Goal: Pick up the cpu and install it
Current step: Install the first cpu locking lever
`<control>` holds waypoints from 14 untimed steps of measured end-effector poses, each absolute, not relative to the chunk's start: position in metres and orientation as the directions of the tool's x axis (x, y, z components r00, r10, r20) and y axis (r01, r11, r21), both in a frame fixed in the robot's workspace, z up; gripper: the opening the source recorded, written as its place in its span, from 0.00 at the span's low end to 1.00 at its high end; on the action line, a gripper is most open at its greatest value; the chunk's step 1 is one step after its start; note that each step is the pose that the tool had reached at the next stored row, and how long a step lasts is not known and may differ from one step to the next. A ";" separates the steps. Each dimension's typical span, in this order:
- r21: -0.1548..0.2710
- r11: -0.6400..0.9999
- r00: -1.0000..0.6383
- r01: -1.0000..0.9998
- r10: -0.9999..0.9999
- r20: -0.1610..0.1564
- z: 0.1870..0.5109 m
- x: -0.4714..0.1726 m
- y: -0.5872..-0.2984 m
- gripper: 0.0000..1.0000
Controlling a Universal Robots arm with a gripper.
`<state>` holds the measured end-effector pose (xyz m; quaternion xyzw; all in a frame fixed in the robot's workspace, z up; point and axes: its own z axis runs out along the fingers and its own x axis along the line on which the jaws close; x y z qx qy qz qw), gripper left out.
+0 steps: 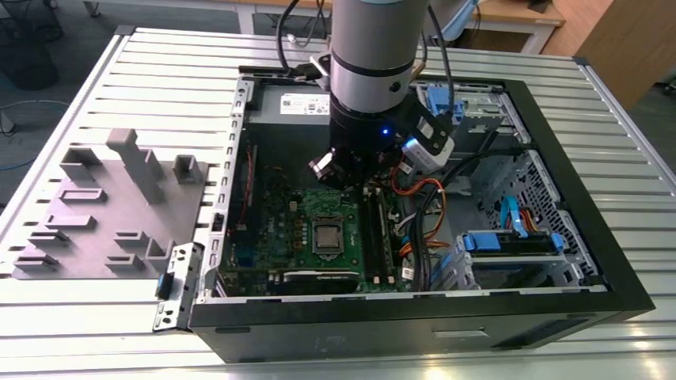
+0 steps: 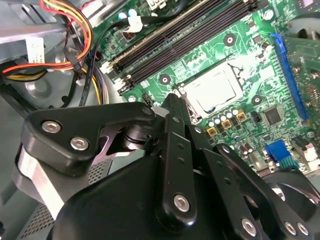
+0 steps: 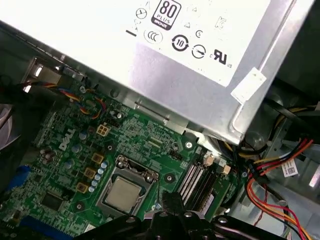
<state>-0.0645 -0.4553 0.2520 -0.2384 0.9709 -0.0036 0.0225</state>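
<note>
End effector (image 1: 340, 176) poised above motherboard (image 1: 277, 229); cpu (image 3: 121, 193) seated in socket

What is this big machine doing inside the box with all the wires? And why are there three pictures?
The big grey tube is a robot arm. At its tip sits a black claw for grabbing things. One picture comes from a camera standing off to the side. The other two come from little cameras riding on the arm, looking down past the claw.

The box is an open computer case lying on a metal table. Inside is a green board full of tiny parts and coloured wires. In its middle lies a small silvery square, the cpu, the computer's brain, sitting in its metal frame. The claw hangs just above the board, near it. Beside the case rests a grey tray.
</note>
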 end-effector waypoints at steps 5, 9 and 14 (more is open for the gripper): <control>-0.019 0.886 -0.885 -0.463 -0.463 -0.042 0.248 -0.069 -0.453 0.11; -0.019 0.886 -0.885 -0.464 -0.464 -0.041 0.245 -0.072 -0.453 0.11; -0.019 0.862 -0.861 -0.507 -0.507 -0.041 0.242 -0.072 -0.453 0.11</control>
